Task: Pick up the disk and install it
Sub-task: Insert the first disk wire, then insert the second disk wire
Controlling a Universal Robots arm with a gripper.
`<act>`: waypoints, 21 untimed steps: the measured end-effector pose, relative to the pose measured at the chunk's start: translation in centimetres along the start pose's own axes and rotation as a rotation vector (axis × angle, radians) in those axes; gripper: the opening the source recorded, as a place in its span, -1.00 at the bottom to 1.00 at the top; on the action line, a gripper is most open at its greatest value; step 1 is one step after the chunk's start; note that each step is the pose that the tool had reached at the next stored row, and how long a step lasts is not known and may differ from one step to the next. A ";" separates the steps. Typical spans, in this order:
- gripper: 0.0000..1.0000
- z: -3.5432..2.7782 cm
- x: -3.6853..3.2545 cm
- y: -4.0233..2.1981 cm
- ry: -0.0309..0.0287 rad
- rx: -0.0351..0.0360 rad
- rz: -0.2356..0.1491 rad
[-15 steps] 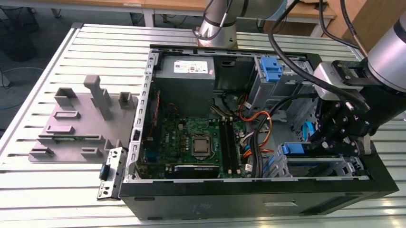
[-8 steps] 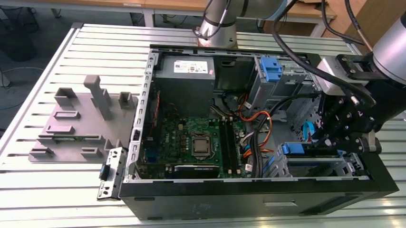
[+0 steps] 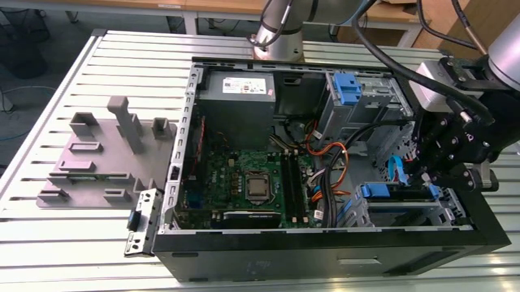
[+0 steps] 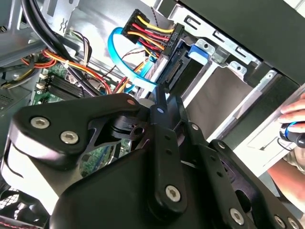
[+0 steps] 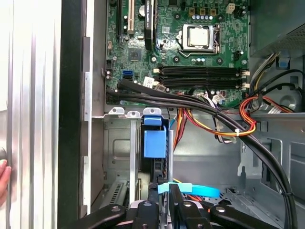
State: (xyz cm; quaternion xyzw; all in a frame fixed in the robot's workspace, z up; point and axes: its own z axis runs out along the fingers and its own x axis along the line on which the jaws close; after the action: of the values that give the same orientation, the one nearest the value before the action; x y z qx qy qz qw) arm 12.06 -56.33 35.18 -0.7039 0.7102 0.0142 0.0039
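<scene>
Metal-stiff, probably weighty and shock-sensitive: hovering at the disk (image 5: 155,143) just ahead of the gripper (image 5: 167,210), favouring its rigid side edges; grasp impossible to tell.

I see an open black computer case (image 3: 325,258) lying on the slatted metal table (image 3: 146,55). Inside it, the green motherboard (image 3: 243,182) sits below a grey power supply (image 3: 237,112). Orange and yellow cables (image 3: 333,155) cross beside it. On the exterior view's left, a grey plastic fixture (image 3: 97,161) rests on the table, just beside the case.
</scene>
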 end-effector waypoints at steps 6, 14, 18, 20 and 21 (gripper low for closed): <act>-0.53 -0.51 -0.01 0.01 0.0000 0.0000 0.000; -0.53 -0.82 -0.02 0.01 -0.0001 0.0000 0.000; -0.53 -0.83 -0.03 -0.03 0.0000 0.0000 0.000; -0.53 -0.82 -0.04 -0.18 0.0002 0.0000 0.000; -0.53 -0.80 -0.05 -0.27 0.0002 -0.0001 0.000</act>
State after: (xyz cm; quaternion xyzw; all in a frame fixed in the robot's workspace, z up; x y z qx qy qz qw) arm 12.33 -56.30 35.98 -0.7039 0.7101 0.0142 0.0037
